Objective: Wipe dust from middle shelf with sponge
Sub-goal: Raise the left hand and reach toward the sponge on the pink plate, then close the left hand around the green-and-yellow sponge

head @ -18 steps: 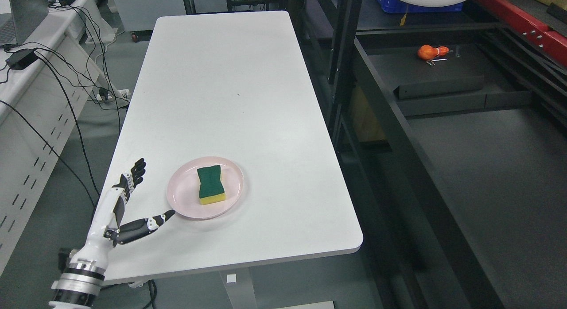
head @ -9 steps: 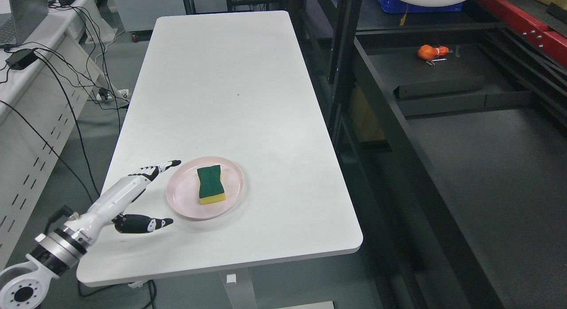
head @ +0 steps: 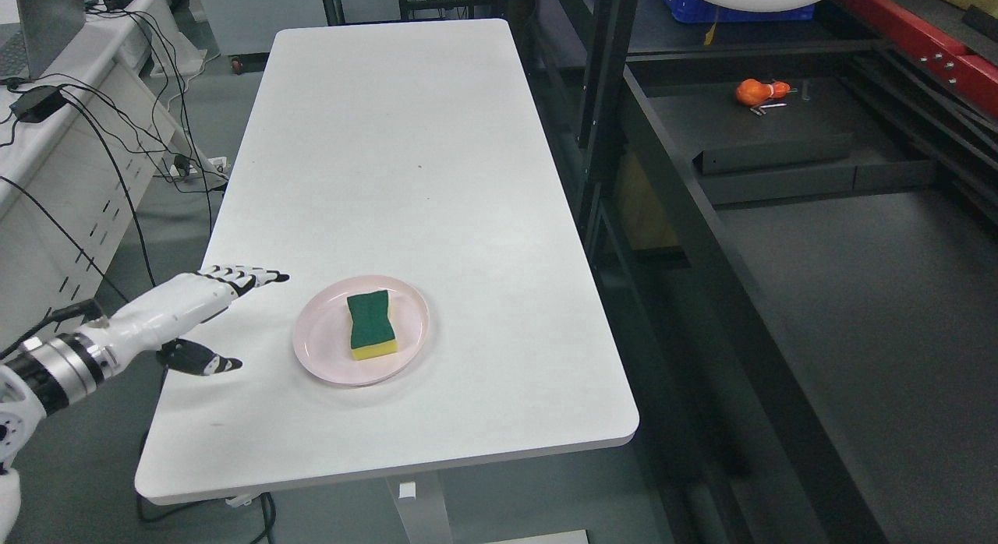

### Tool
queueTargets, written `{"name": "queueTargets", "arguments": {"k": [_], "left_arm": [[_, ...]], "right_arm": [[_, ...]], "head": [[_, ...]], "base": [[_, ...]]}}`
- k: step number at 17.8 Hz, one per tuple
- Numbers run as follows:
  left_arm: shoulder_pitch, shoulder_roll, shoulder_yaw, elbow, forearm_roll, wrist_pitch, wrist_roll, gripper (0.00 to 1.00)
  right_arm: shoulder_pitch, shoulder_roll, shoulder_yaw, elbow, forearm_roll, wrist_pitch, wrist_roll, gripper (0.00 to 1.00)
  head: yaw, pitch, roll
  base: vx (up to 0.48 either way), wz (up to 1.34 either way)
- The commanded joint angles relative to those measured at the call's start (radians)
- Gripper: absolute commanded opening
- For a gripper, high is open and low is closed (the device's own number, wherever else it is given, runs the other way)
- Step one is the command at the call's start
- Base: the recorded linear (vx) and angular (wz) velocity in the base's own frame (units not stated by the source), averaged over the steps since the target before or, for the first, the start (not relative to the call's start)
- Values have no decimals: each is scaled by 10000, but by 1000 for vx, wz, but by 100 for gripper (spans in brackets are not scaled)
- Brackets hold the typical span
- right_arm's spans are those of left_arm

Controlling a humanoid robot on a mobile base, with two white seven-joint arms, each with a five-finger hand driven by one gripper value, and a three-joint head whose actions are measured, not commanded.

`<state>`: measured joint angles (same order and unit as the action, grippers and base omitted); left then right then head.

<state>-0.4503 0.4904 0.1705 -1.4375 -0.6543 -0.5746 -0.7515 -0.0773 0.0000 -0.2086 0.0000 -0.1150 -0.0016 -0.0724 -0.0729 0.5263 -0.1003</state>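
Sponge (head: 371, 324), green side up over its yellow foam, lies flat in the middle of the pink plate (head: 316, 343), and nothing of mine touches it. That plate is my landmark: it sits on the white table (head: 405, 154) toward the edge nearest me, and my left hand (head: 187, 314) hangs just off its left rim, over the table's left border. My fingers (head: 245, 276) are stretched out straight and pointing toward the plate, with the thumb (head: 204, 364) splayed apart below them, so the hand is open and holds nothing. My right hand does not show at all.

I judge this to be the very first step, the reach for the sponge; no wiping has begun. To the right of the plate, past the table's edge, stands the dark shelf unit (head: 780, 131), with an orange object (head: 755, 91) lying on one of its boards far beyond the plate. Which board counts as the middle one I cannot settle from here.

The next move calls for bringing my hand across the left rim and down over the sponge, then closing fingers and thumb on its narrow waist. The plate is shallow and light-looking, so I should press gently or it may slide. The sponge is soft and should give under the grip.
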Motion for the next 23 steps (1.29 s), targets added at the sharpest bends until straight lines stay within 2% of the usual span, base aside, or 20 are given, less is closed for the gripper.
{"name": "queueTargets", "arguments": {"k": [1,6,12,18,23], "left_arm": [[-2243,742,-1853,2134,-943,-191,-17,93],[-2783,-729,-3712,2088,-1065,-206,-17,87],[-2783,-1803,-4006,2639,-2566,-206,-17,87],[-2783,-2372,-4037,2901,-3213,-206,-17,87],[-2768,-2388,-4068,2809,-3198,-283,-17,83]], "right_arm": [[6,-175,0,-175,-1,722,3,100],[-9,-175,0,-175,-1,722,3,100],[6,-175,0,-175,-1,722,3,100],[-9,-175,0,-175,-1,722,3,100],[-9,-175,0,-175,-1,722,3,100]], "head": [[0,0,0],[0,0,0],[0,0,0],[0,0,0],[0,0,0]], "base": [[0,0],[0,0],[0,0],[0,0],[0,0]]}}
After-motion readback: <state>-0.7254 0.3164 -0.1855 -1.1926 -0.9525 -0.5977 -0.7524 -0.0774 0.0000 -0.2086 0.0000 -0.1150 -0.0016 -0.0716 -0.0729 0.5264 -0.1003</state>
